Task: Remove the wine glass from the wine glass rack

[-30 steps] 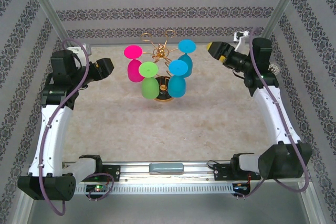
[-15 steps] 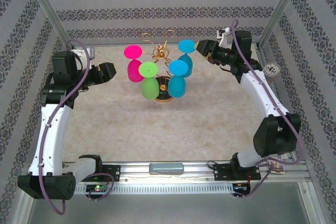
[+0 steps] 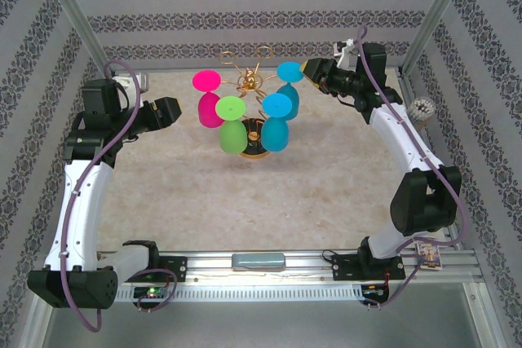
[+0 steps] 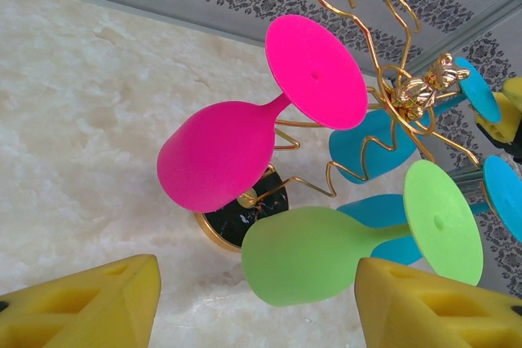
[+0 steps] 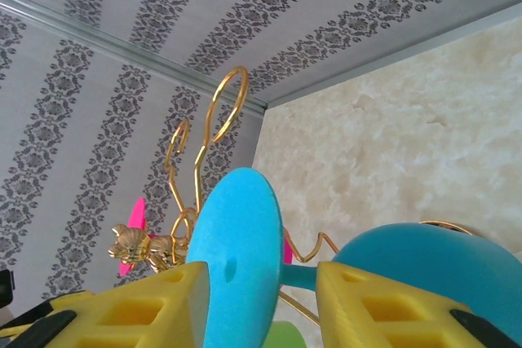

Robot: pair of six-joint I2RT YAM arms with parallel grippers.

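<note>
Gold wire wine glass rack (image 3: 249, 85) hung with four bright plastic glasses, bowls down.
A pink wine glass (image 3: 209, 108) hangs on the rack's left and a green wine glass (image 3: 232, 133) at its front. A front blue wine glass (image 3: 276, 128) and a rear blue wine glass (image 3: 288, 92) hang on its right. The right gripper (image 3: 311, 69) is at the rear blue glass's foot; the left gripper (image 3: 172, 109) is apart on the rack's left.

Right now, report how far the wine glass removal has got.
Done: nothing; the pink glass, green glass, near blue glass and far blue glass all hang on the wine glass rack. In hand: the right gripper straddles the far blue glass's foot, grip unconfirmed. To do: clamp, lift it off. The left gripper hovers open.
</note>
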